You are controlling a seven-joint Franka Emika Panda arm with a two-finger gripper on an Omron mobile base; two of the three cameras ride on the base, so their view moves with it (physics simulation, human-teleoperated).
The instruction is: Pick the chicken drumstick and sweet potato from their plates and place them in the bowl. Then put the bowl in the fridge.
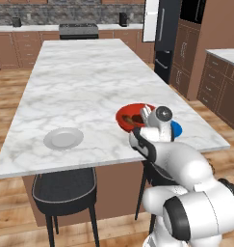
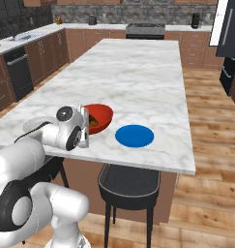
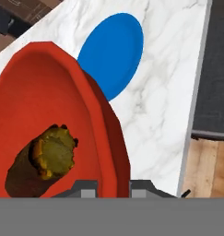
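The red-orange bowl (image 1: 129,115) (image 2: 101,116) (image 3: 49,87) is at the near edge of the marble island, tilted. Its rim runs between the two fingertips of my gripper (image 3: 113,186) (image 2: 88,130), which is shut on it. Inside lies a brown lumpy piece of food (image 3: 39,161) with a yellowish end; I cannot tell whether it is the drumstick or the sweet potato. Just to the right lies the blue plate (image 1: 177,129) (image 2: 134,135) (image 3: 114,50), bare. The pale grey plate (image 1: 63,138) sits bare at the near left. The black fridge (image 1: 165,38) (image 2: 230,34) stands far right, its door open.
The marble island (image 1: 84,77) (image 2: 138,68) stretches away from me. Two dark stools (image 1: 64,193) (image 2: 129,186) are tucked under its near edge. Wooden cabinets and a stove (image 1: 78,30) line the back wall.
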